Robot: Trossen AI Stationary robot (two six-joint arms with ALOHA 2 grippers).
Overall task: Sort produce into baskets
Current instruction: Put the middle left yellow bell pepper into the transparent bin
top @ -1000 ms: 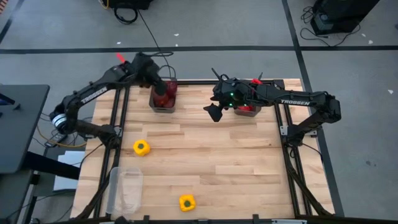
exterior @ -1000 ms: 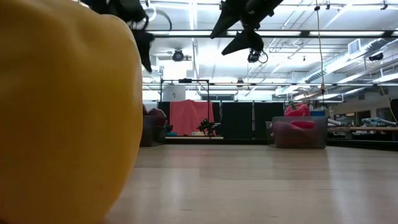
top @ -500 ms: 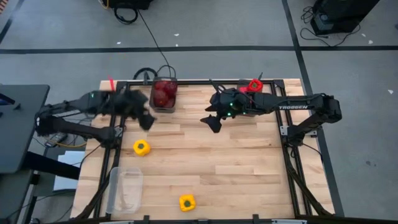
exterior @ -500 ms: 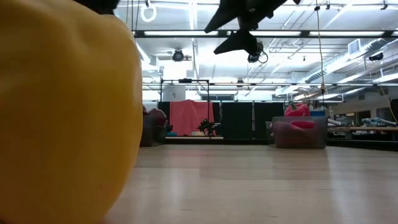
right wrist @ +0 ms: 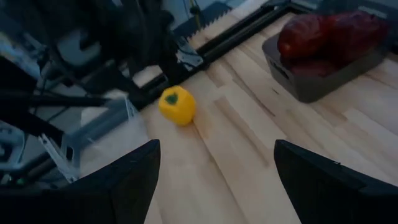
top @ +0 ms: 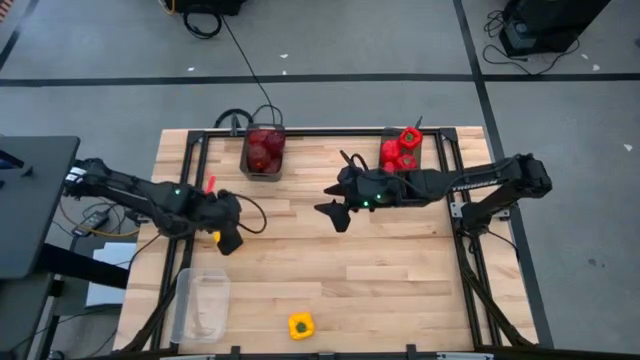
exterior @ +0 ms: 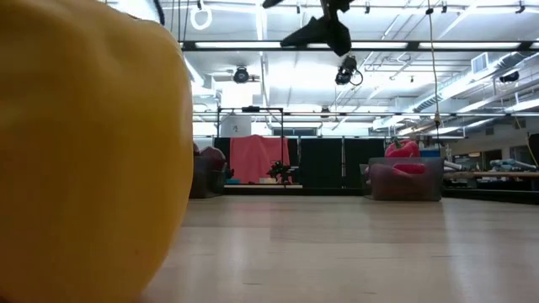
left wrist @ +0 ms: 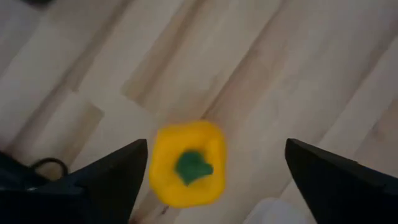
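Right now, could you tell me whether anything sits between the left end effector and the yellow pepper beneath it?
Nothing visible does. The left end effector, fingers apart, hangs directly over the yellow pepper, and only bare table shows around it in the left wrist view.

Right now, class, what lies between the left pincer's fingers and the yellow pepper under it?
Nothing: the left wrist view shows the open left pincer above the yellow pepper, with only bare wooden table around it.

Wooden table (top: 340,270) carries three bins and yellow peppers (top: 300,325) (two)
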